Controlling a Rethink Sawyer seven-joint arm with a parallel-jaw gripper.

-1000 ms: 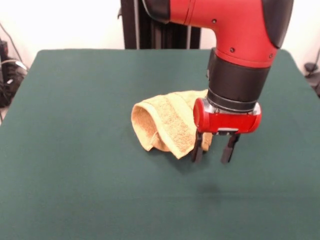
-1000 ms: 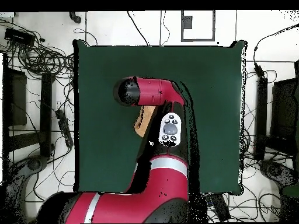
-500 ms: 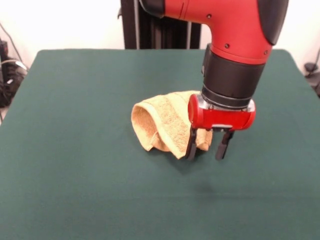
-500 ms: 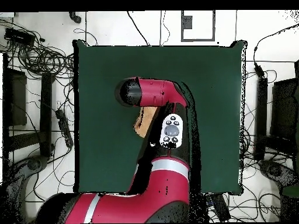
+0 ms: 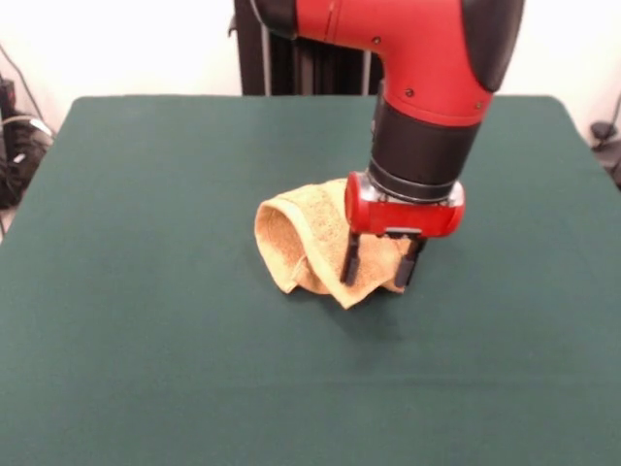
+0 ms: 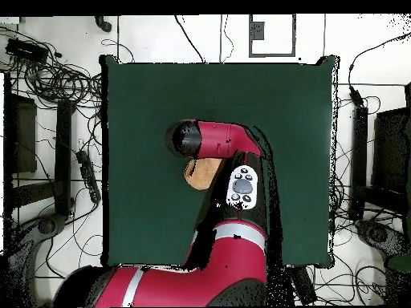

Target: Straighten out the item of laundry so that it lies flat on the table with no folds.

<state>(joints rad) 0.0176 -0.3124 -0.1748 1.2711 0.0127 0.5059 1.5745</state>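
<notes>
The item of laundry (image 5: 303, 241) is a tan-orange towel, rumpled and folded over itself with a rolled loop at its left end, near the middle of the green table (image 5: 146, 340). My gripper (image 5: 380, 266) hangs over the towel's right part. It is open, with one finger (image 5: 351, 262) in front of the cloth and the other at its right edge, tips low near the table. In the overhead view only a small patch of the towel (image 6: 202, 172) shows beside the red arm (image 6: 221, 140), which hides the gripper over the table (image 6: 297, 120).
Cables and dark equipment (image 5: 17, 146) lie off the table's left edge in the front view. In the overhead view tangled cables (image 6: 56, 80) and racks surround the table on both sides.
The gripper has moved left and slightly toward the far side, from beside the towel's right corner to over its right part. It stays open. The towel has kept its shape.
</notes>
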